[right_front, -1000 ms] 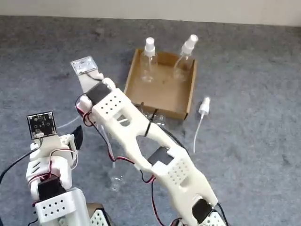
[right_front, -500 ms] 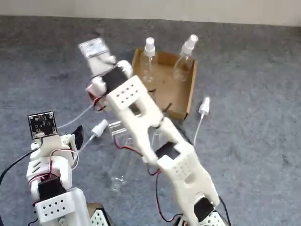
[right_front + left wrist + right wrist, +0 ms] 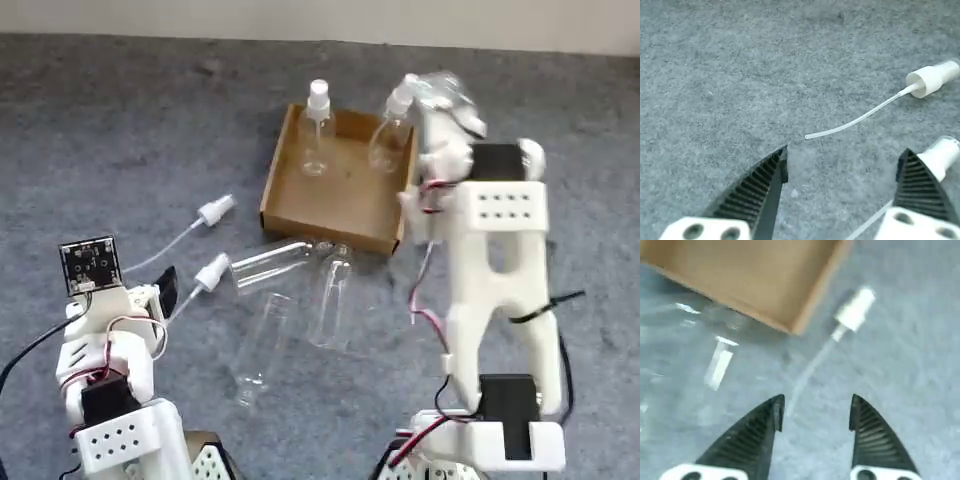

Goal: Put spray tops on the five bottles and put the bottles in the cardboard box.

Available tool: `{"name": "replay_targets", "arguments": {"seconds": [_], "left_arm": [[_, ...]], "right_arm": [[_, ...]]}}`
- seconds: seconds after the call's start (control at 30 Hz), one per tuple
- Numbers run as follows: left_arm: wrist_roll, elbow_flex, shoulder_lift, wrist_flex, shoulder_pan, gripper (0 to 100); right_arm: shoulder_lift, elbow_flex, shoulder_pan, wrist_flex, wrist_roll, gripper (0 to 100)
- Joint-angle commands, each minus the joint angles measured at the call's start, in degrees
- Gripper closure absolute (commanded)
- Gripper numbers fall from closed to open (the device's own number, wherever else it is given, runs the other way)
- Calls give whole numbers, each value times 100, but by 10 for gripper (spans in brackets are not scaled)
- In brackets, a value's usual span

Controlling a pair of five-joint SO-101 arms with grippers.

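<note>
Two capped bottles [image 3: 317,130] in cardboard box [image 3: 335,195]

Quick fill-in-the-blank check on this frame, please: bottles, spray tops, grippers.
1. ___ capped bottles stand inside the cardboard box.
2. ___ uncapped bottles lie on the carpet beside the box.
3. The left gripper and the right gripper are both ___.
4. The spray top ahead of the right gripper lies ___ the box.

Missing words: two; three; open; outside.
</note>
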Motion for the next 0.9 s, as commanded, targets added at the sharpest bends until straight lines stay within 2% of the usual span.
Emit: {"name": "replay_targets", "arguments": {"seconds": [0.0,0.13,0.23,0.33,0.87], "left_arm": [[-35,-22,-31,-141,136,716],[-35,-22,-31,-141,136,716],[-35,-22,-31,-141,136,716],[-35,-13,-31,-141,136,716],[-35,-13,-31,-141,136,716]], "right_arm": [[-303,884,866,-1270,132,834],[-303,1534,857,-2501,-598,810],[-303,1771,708,-3064,-1090,750],[-268,1824,532,-3486,-1336,736],[2431,224,295,-3653,-1864,736]]}}
